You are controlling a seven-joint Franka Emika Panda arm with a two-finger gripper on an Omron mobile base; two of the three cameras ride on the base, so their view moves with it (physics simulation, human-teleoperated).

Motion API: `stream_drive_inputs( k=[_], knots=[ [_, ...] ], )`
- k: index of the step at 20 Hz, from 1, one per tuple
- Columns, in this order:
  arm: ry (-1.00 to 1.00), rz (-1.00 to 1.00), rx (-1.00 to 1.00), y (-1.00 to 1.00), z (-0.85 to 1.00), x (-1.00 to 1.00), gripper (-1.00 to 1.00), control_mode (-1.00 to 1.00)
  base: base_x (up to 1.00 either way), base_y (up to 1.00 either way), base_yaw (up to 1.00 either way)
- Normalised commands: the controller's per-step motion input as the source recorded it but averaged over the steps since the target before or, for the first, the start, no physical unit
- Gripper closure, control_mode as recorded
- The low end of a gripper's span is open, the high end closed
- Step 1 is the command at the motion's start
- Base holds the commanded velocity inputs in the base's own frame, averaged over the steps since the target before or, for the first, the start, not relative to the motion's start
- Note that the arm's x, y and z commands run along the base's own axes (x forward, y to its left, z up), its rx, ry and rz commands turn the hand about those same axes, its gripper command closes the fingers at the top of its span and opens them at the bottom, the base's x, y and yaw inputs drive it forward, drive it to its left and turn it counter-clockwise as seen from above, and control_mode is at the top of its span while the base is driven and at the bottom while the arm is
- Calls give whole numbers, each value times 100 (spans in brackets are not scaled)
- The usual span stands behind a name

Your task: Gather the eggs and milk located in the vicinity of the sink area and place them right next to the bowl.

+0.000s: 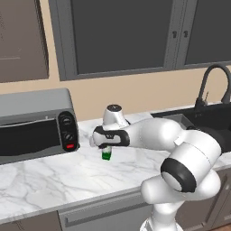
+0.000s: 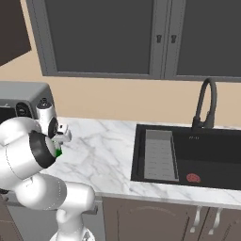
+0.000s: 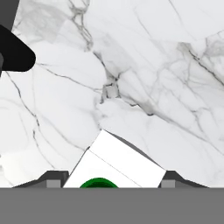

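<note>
The milk [image 1: 106, 154], a small white carton with a green top, stands upright on the marble counter [image 1: 54, 176] just right of the toaster oven. My gripper [image 1: 106, 150] reaches down over it from above. In the hand view both dark fingertips [image 3: 53, 180] stand wide apart on either side of the milk [image 3: 116, 162], so my gripper [image 3: 110, 181] is still open around it. From the right base view a green corner of the milk [image 2: 58, 153] peeks out beside the arm. The black sink [image 2: 137, 155] with its curved faucet [image 2: 207, 106] lies to the right. The eggs and the bowl are out of view.
A grey toaster oven [image 1: 36, 126] stands at the counter's left, close to the hand. A flat red round thing [image 2: 193, 178] lies in the sink basin beside a grey rack [image 2: 160, 155]. Dark wall cabinets hang above.
</note>
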Motion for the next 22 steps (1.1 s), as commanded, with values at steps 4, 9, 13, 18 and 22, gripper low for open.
stream_drive_inputs(
  k=[4,9,13,18,22],
  knots=[
    [-1,0,0,0,1,-13,100,-100,0,0,0],
    [-13,0,0,0,59,-51,100,-100,0,0,0],
    [-5,0,0,0,91,-30,100,-100,0,0,0],
    [0,0,0,-20,88,-17,100,-100,0,0,0],
    [0,0,0,-57,68,-3,100,-100,0,0,0]
  ],
)
